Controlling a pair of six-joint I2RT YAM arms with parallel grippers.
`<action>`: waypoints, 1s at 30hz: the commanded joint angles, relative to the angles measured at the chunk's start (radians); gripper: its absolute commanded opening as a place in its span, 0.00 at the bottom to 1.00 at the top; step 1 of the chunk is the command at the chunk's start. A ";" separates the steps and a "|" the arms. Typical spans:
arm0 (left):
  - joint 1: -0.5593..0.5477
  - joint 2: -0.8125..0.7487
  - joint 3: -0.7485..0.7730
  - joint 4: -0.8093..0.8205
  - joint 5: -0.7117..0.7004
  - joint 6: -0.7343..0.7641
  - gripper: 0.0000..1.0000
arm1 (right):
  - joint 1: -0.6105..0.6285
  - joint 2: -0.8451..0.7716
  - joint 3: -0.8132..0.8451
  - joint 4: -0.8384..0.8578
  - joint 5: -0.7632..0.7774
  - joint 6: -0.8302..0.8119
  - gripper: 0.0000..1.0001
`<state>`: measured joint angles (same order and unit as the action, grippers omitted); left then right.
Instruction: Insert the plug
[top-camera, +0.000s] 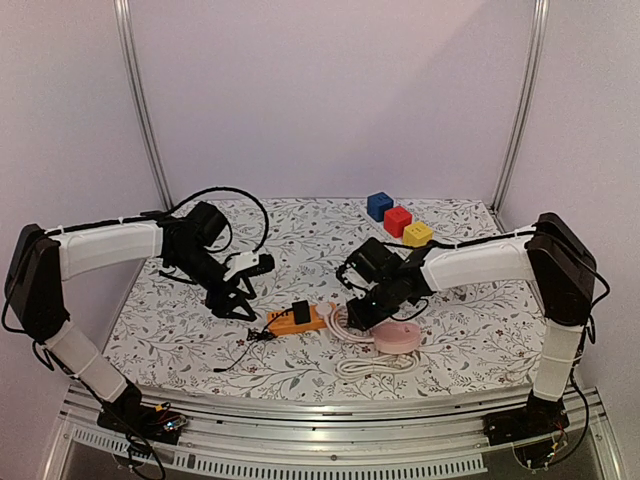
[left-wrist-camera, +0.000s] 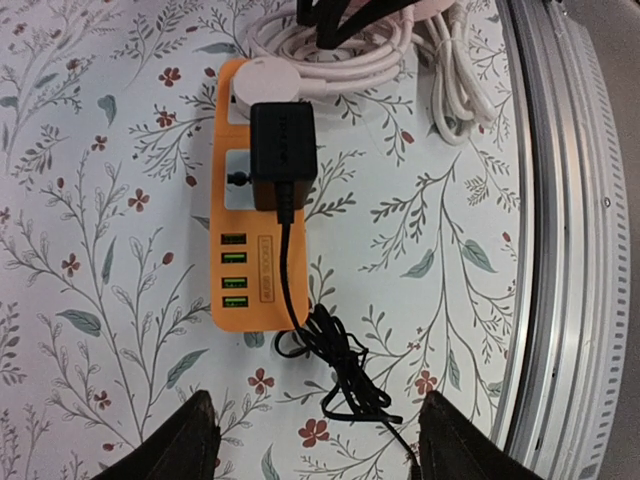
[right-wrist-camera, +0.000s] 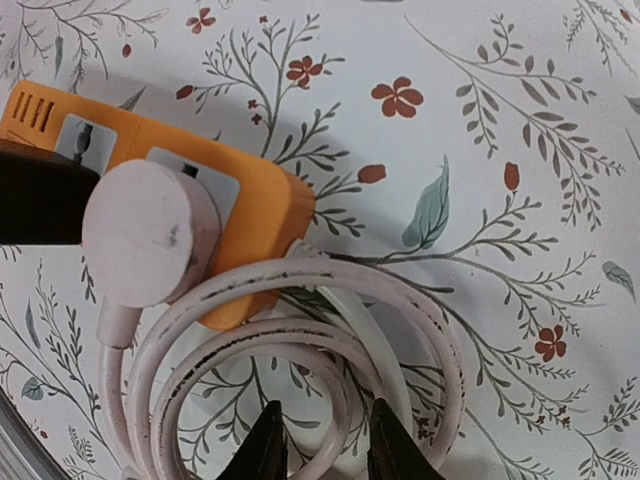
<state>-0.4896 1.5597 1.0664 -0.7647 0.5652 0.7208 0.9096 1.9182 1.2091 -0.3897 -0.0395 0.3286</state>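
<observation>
An orange power strip lies on the flowered cloth between the arms. A black plug sits on one of its sockets, its black cord bunched beside the strip. A round white plug sits on the end socket, and its white cable is coiled beside the strip. My left gripper hangs open over the black cord, holding nothing. My right gripper hovers over the white coil, jaws narrowly apart, a cable loop under the tips.
A pink round object lies on the white cable right of the strip. Blue, red and yellow blocks stand at the back right. The metal front rail runs close to the strip.
</observation>
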 joint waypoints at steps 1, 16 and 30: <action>0.002 -0.012 0.007 -0.022 -0.009 -0.007 0.68 | 0.005 -0.071 0.106 -0.109 0.030 -0.058 0.27; 0.235 -0.307 -0.121 0.074 -0.183 -0.239 0.74 | -0.384 -0.588 -0.202 0.018 0.218 -0.039 0.68; 0.863 -0.403 -0.260 0.242 -0.164 -0.490 0.91 | -0.787 -0.918 -0.542 0.070 0.517 0.099 0.80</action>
<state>0.2756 1.1393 0.8227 -0.5655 0.3416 0.3164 0.1249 1.0660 0.7261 -0.3691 0.2760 0.3283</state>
